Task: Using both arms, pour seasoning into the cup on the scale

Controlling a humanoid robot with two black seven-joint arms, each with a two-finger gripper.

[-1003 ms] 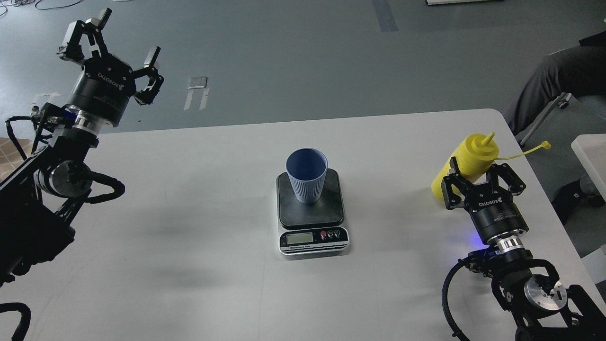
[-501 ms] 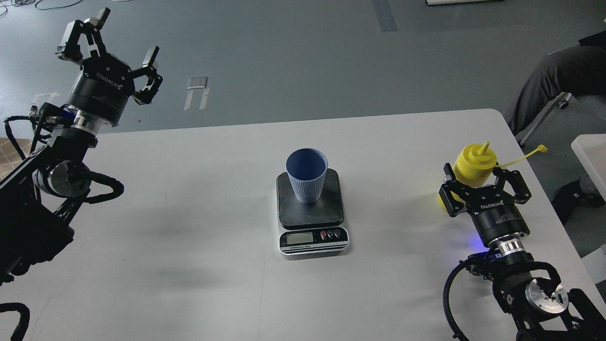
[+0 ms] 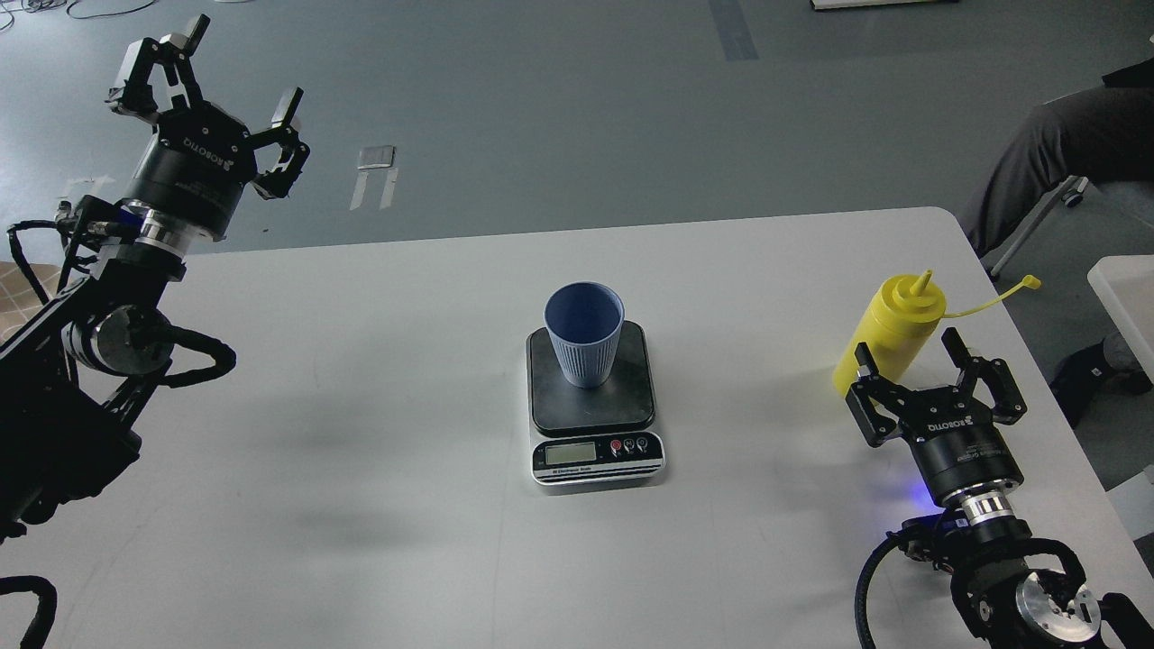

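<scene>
The left arm (image 3: 99, 306) is reaching up along the left edge, its gripper (image 3: 212, 86) raised high with fingers (image 3: 287, 108) spreading wide apart. The right arm (image 3: 1001, 559) is coming in at the lower right, its gripper (image 3: 929, 383) pointing forward, fingers (image 3: 978, 365) splaying open, clasping nothing.

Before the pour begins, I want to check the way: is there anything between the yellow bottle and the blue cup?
Nothing visible. The yellow bottle stands on the right of the table, and only bare tabletop lies between it and the blue cup on the scale. The open right gripper is just in front of the bottle, on my side.
</scene>
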